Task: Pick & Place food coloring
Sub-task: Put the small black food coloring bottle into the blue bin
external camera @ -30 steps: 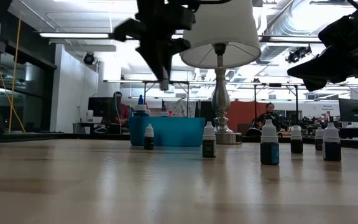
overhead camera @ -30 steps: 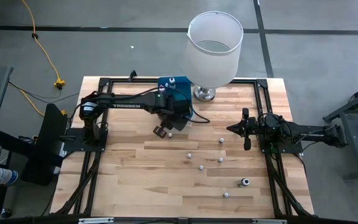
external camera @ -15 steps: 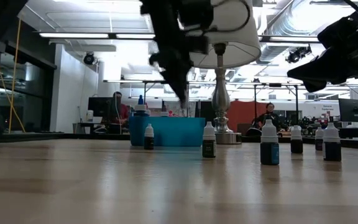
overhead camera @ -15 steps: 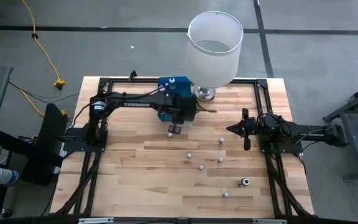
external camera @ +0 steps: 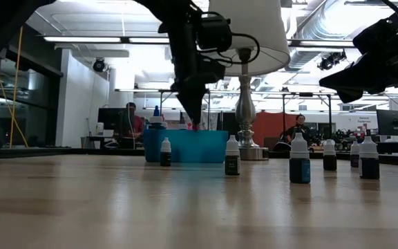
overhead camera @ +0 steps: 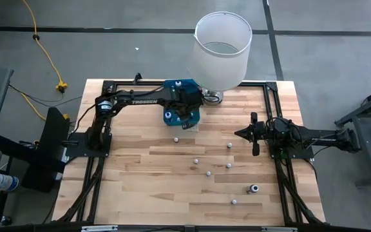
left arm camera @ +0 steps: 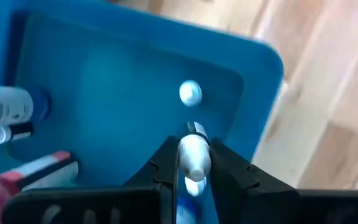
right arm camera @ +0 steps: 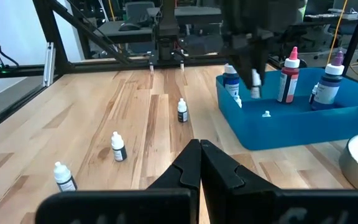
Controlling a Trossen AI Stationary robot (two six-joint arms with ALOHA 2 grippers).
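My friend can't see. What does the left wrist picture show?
The left gripper holds a tiny white-capped bottle between its fingers, over a blue bin. Other small white-capped bottles stand in the bin, and bigger bottles show at one side.

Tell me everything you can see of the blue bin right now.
The blue bin is a shallow, open-topped rectangular tray, plastic by its look, sitting flat on the table's far side beside the lamp base. Inside stand larger bottles with red, blue and white tops, and tiny white-capped bottles rest on its floor. The left end effector hangs over its interior, shut on a small food coloring bottle. Nothing else visibly touches the bin.
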